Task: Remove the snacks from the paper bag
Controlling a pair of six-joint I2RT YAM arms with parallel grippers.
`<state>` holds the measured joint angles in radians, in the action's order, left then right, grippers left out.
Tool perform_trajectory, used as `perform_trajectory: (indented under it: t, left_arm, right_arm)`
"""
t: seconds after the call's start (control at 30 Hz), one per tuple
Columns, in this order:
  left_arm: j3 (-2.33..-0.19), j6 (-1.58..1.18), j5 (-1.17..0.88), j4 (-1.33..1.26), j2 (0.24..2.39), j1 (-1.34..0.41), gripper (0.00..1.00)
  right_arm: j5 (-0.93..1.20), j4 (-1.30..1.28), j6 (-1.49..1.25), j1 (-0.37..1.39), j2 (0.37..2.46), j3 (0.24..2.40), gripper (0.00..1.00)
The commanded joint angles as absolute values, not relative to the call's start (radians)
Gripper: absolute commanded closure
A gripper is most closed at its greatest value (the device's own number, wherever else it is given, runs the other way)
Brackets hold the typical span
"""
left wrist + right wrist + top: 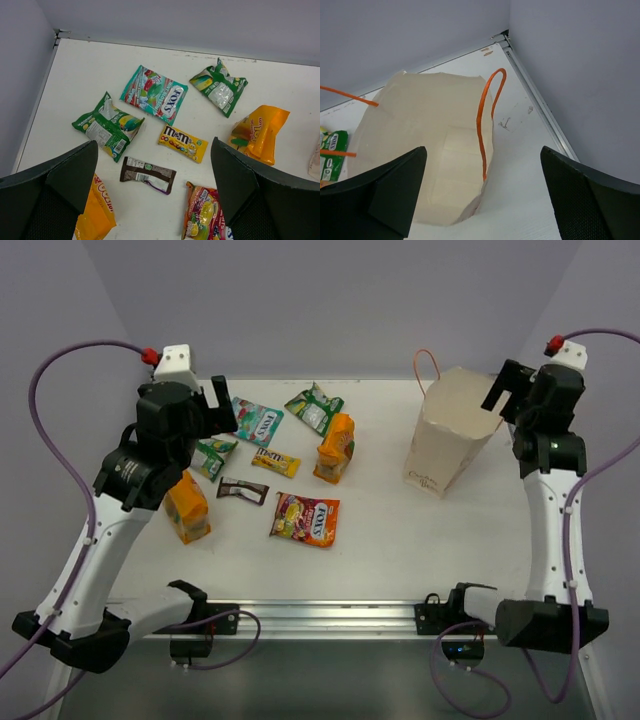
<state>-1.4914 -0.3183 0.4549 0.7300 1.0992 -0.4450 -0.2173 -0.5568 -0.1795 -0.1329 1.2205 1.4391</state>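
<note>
**Q:** What could go wrong from here?

**A:** Nearest me, the orange bag [187, 507] lies close to the left edge of the table [400, 550], just beside my left arm. I reckon a careless sweep could push it off. My left claw [154, 146] hangs spread and empty above the dark brown bar [148, 175] and the yellow bar [183, 143]. If I came down on them, packets that glossy would probably skate away. Farther off, my right claw [484, 150], also spread and holding nothing, hovers over the paper bag [420, 125]. Its string handle [478, 125] loops up at the mouth, where a finger could hook it and tip a bag that looks very light.

**Q:** Where is the bag, and which way does it point?

**A:** It stands on the far right of the table, well apart from the snacks. Its long axis runs roughly vertical and its mouth opens up toward my right claw. Inside I see only pale paper and no packet, so I judge it empty.

**Q:** And the snacks?

**A:** They lie on the left half. The candy pouch [306, 518] is nearest, with its long side running across the table. The teal pouch [154, 94] lies slantwise beyond it.
</note>
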Motion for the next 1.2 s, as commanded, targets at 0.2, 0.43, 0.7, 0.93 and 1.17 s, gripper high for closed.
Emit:
perform_trajectory:
  t: [0.2,0.43,0.7,0.93,1.17]
  left_arm:
    - [-1.704,-0.227,0.457,0.873,0.993,-0.440,0.00]
    - [-1.726,-0.149,0.459,0.896,0.833,-0.440,0.00]
    - [-1.560,-0.166,0.474,0.828,0.593,-0.440,0.00]
    - [-1.512,-0.179,0.572,0.822,0.517,-0.440,0.00]
    - [-1.511,-0.192,0.577,0.836,0.538,-0.440,0.00]
  right_arm:
    - [-0.006,-0.588,-0.112,-0.135,0.786,1.483,0.01]
    - [0.121,-0.387,-0.119,-0.074,0.445,1.278,0.01]
    - [0.023,-0.284,-0.089,0.074,0.229,1.126,0.01]
    - [-0.058,-0.291,-0.051,0.156,0.206,1.132,0.01]
    - [-0.054,-0.291,-0.048,0.158,0.192,1.108,0.01]
